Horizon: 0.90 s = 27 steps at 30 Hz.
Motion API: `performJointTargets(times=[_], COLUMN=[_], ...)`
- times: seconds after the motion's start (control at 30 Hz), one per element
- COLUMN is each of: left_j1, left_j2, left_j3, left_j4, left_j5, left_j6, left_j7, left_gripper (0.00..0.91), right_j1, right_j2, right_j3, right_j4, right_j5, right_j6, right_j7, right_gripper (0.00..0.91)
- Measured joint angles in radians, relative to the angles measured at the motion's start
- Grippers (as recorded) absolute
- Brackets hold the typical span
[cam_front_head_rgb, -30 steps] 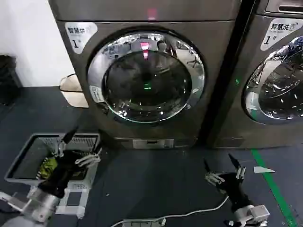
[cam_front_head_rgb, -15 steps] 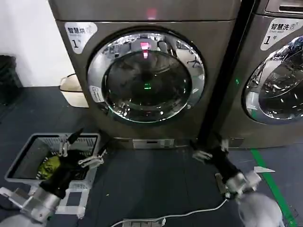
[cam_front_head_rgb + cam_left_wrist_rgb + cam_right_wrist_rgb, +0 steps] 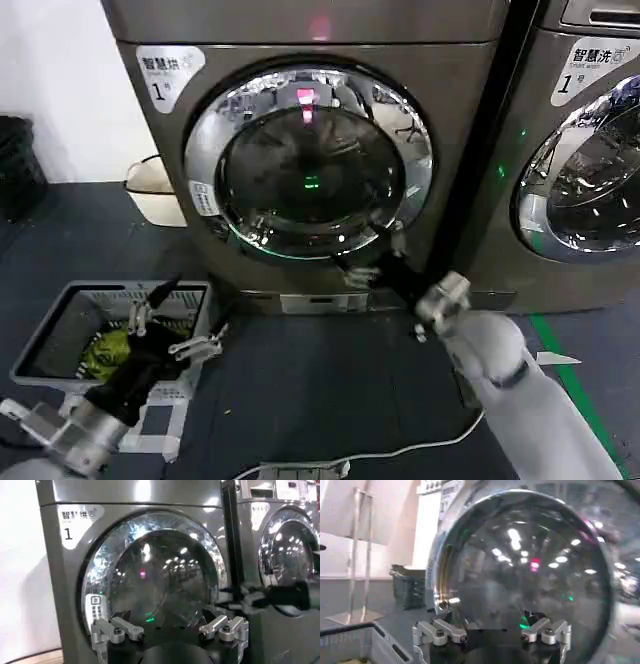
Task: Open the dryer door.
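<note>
The grey-brown front-loading dryer, marked with a white label bearing the number 1, stood straight ahead on the dark floor, and its round glass door with a chrome ring sat shut, flush against the machine's front. A small pink light and a green one glowed in the glass. A second machine of the same make stood just beside it on the robot's right, its own door closed as well.

The right gripper was raised to the lower right part of the chrome ring, its white arm reaching up from below; its fingers stood spread apart, holding nothing, close against the rim, though contact could not be made out. In the right wrist view the spread fingers faced the dark glass at close range.

The left gripper hung low on the robot's left, above the near edge of a grey plastic laundry basket on the floor, which held something yellow-green. Its fingers were wide open and empty. In the left wrist view they pointed toward the door from well away.

A white cable lay across the floor near the robot.
</note>
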Motion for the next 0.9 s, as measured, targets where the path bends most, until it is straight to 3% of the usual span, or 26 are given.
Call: performJointTargets(times=[0.4, 0.9], left_j1=[-0.005, 0.004], left_j2=[-0.004, -0.009], left_j3=[0.004, -0.007], left_j4=[0.003, 0.001], left_j5=[-0.029, -0.018], left_j6=[0.022, 0.013], left_j7=[-0.049, 0.003], left_gripper=[0.907, 0.907], right_j1=[0.214, 0.31], right_j2=[0.149, 0.322], right_j3=[-0.169, -0.25], right_j4=[-0.208, -0.406], right_j5=[-0.009, -0.051], right_j6=[0.021, 0.046], right_j7=[-0.047, -0.045], right_gripper=[0.907, 0.907])
